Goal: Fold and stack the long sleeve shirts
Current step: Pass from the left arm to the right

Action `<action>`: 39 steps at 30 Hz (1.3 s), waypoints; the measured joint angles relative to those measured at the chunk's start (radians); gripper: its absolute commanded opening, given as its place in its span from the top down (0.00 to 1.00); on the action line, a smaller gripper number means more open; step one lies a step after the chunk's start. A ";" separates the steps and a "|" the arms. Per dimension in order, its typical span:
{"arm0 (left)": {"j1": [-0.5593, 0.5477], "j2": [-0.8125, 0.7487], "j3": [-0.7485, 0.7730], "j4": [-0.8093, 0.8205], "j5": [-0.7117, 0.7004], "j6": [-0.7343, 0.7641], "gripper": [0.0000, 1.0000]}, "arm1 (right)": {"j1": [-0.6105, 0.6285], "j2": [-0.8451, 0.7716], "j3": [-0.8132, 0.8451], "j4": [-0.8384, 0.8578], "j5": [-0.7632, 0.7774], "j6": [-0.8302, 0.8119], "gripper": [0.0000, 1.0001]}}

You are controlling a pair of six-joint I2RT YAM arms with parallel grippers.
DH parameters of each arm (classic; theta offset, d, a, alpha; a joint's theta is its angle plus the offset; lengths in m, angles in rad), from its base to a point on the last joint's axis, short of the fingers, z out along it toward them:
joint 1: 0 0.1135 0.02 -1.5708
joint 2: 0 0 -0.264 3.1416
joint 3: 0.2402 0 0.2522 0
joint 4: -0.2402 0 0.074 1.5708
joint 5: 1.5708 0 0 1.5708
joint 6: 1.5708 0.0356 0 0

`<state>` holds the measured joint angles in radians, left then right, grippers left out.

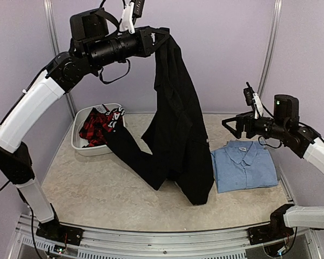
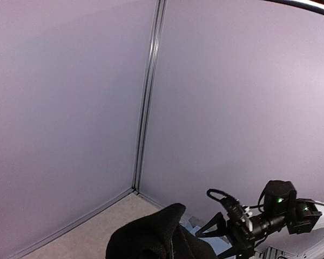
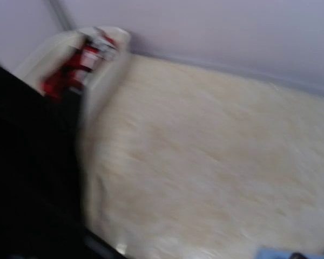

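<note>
Hanging from the left gripper (image 1: 161,36), high above the table (image 1: 86,189), the black shirt (image 1: 175,124) is draping straight down. Its lower hem and one sleeve are lying on the tabletop, and the sleeve is reaching toward the white bin (image 1: 77,141) at the far left. The left gripper's jaws are clenching a bunch of the shirt's upper cloth; in the left wrist view that dark bunch is sitting at the middle of the bottom edge, with tabletop to its left, the right gripper to its right and wall above.

The right gripper (image 1: 230,125) is hovering just right of the hanging cloth, over the far left corner of the blue shirt (image 1: 243,164) — its jaws are standing wide apart and gripping nothing. The blue shirt is lying folded flat on the right side of the table, collar toward the far wall (image 1: 221,48). Its left edge is sitting just beside the black hem; whether the two are touching I cannot tell.

A red-and-black checked cloth (image 1: 97,127) is sitting bunched inside the bin. The right wrist view is coming through blurred, showing black cloth on the left, the bin at upper left and a sliver of blue at the bottom.
</note>
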<state>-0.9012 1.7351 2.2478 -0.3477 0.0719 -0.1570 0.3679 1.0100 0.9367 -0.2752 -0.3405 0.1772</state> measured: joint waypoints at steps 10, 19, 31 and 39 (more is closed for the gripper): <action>-0.018 0.156 -0.114 0.037 -0.118 -0.083 1.00 | 0.118 -0.123 -0.003 0.126 -0.191 0.040 0.06; -0.064 0.235 -0.076 0.039 -0.174 -0.166 1.00 | 0.333 0.047 -0.003 0.193 -0.040 0.068 0.21; -0.072 0.220 -0.125 0.071 -0.174 -0.240 1.00 | 0.399 0.211 0.042 0.237 0.142 0.071 0.34; -0.076 0.182 -0.230 0.119 -0.170 -0.274 1.00 | 0.423 0.246 0.069 0.311 0.215 0.066 0.50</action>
<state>-0.9775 1.9175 2.0182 -0.2283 -0.0978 -0.4313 0.7910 1.2564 1.0054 0.0360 -0.1257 0.2436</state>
